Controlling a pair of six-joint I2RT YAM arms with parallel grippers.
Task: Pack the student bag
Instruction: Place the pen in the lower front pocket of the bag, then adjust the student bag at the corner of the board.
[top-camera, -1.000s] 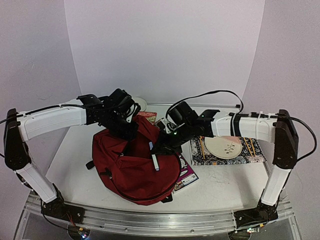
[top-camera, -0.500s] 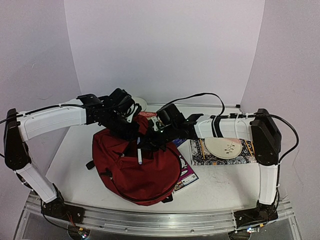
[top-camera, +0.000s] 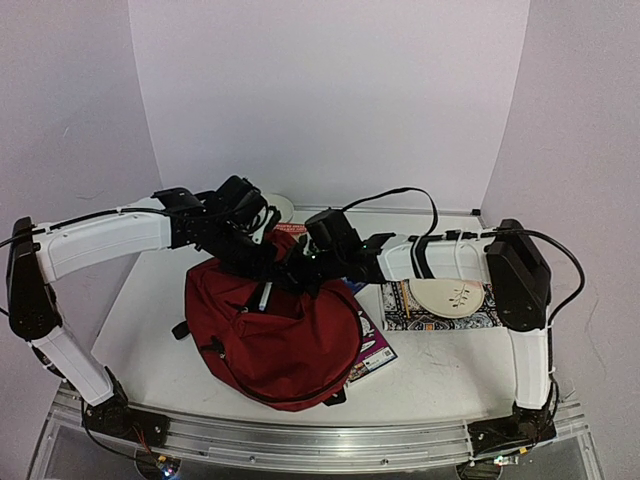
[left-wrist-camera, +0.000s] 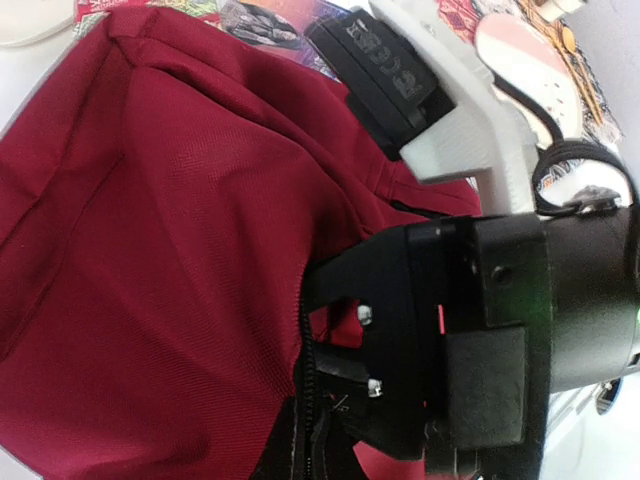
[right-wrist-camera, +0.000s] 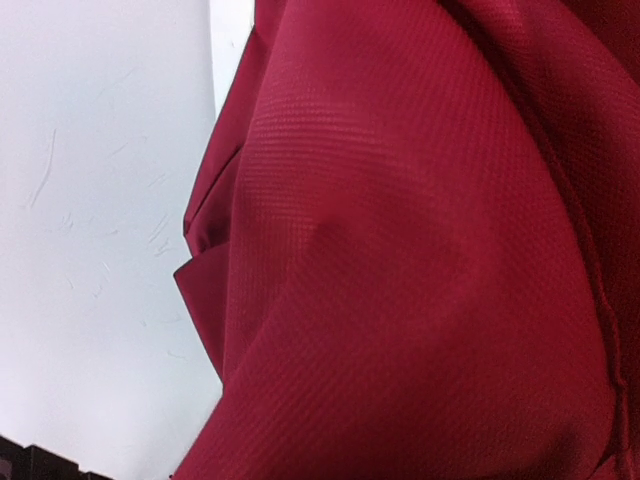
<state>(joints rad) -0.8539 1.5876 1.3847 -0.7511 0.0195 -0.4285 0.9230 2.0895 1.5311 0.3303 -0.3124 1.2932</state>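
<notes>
- A pale white bench (top-camera: 150, 320) spans the scene, with a metal rail (top-camera: 320, 440) along its near edge.
- A large dark red backpack (top-camera: 270, 345) sits slumped left of centre on the bench, the biggest thing there.
- A glossy magazine (top-camera: 372, 350) lies flat, mostly under the backpack's right side, with one corner showing.
- A flat black-and-white patterned mat (top-camera: 395, 312) lies to the right, just beside the magazine.
- A small white round object (top-camera: 283, 208) sits at the far edge, behind the backpack.

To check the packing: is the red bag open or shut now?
Open, it seems: the bag gapes along its black zip in the left wrist view, and the right pincer reaches into that gap.
</notes>
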